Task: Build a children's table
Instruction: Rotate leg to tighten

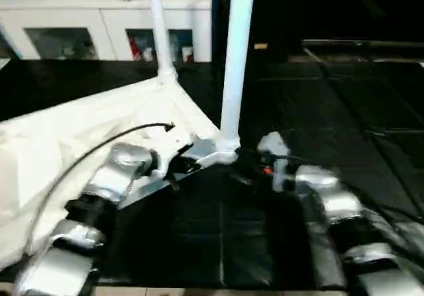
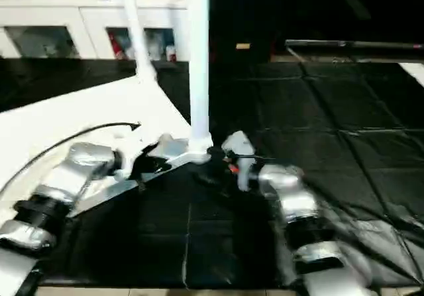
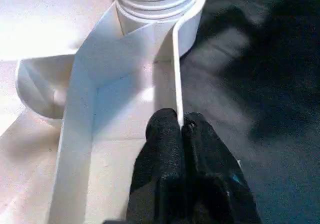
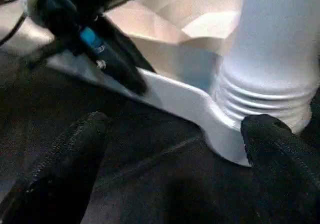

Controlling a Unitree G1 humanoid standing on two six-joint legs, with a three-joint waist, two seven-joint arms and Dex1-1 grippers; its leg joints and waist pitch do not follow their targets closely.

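- You had one children's table top point(image 1: 99, 120), white smooth plastic, lying upside down on the black mat floor point(image 1: 344, 124), its ribbed underside facing up.
- Two legs were standing in it: the near leg point(image 1: 235, 64), a long round white tube with a ringed, threaded base, rose from the rounded corner socket point(image 1: 225, 153) closest to you; the far leg point(image 1: 159, 28) stood in the corner socket beyond it, toward the cabinet.
- Your left gripper point(image 3: 181, 129), two black textured fingers, was clenched on the thin upright rim of the table top just beside the near corner socket, one finger on each side of the rim.
- Your right gripper point(image 4: 172, 134) had its jaws released and spread wide beside the base of the near leg, grasping nothing; one finger point(image 4: 272, 139) sat near the threaded rings.
- One white cabinet point(image 1: 106, 18) with glass doors stood at the far edge of the floor.
- One thin black cable point(image 1: 99, 147) arched over your left forearm.
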